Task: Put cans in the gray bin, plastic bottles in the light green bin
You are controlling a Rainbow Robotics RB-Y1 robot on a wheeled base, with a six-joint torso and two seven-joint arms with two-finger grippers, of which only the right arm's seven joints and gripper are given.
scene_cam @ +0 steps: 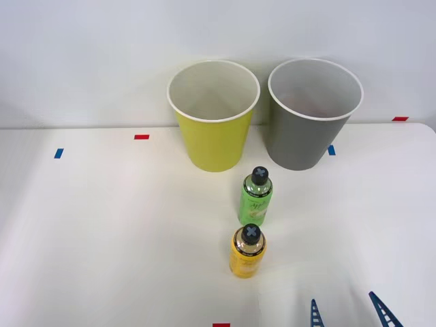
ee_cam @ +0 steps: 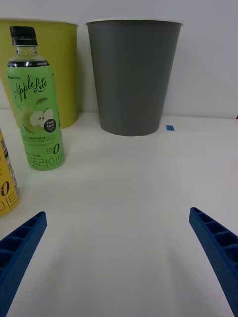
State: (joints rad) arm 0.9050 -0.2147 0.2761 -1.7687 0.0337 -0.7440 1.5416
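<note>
Bottles, green bottle (scene_cam: pixel 255 197) and yellow bottle (scene_cam: pixel 247 252), stand left of the spread, empty right pincer (scene_cam: pixel 347 313).

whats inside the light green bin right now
In the front view the light green bin shows bare white inner walls with nothing visible inside. Its floor is hidden by the near rim, so something lying flat at the bottom cannot be ruled out. Both plastic bottles stand upright on the table.
</note>
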